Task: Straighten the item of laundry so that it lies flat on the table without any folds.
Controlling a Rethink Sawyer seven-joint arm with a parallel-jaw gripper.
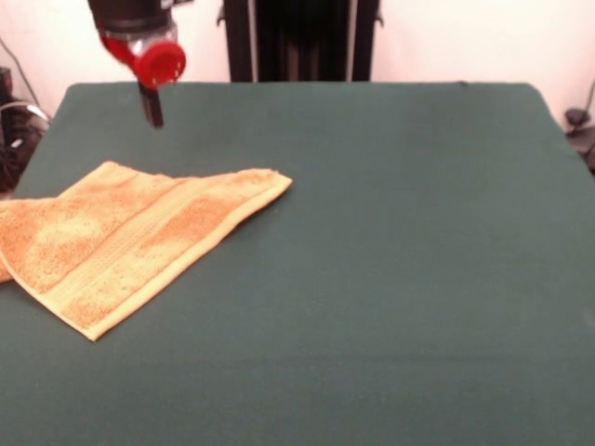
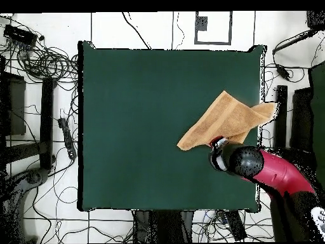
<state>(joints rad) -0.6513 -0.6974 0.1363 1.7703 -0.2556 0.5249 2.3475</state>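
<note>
The towel (image 1: 130,243) lies on the table (image 1: 390,260) at the left of the front view, its left end reaching the frame's left edge and its right corner pointing toward the centre. The gripper (image 1: 152,107) hangs in the upper left, above and behind the towel, apart from it.

In the overhead view the towel (image 2: 223,121) lies at the table's (image 2: 139,127) right edge, one corner overhanging it. The gripper (image 2: 219,152) sits just below the towel, lower right of the frame.
</note>
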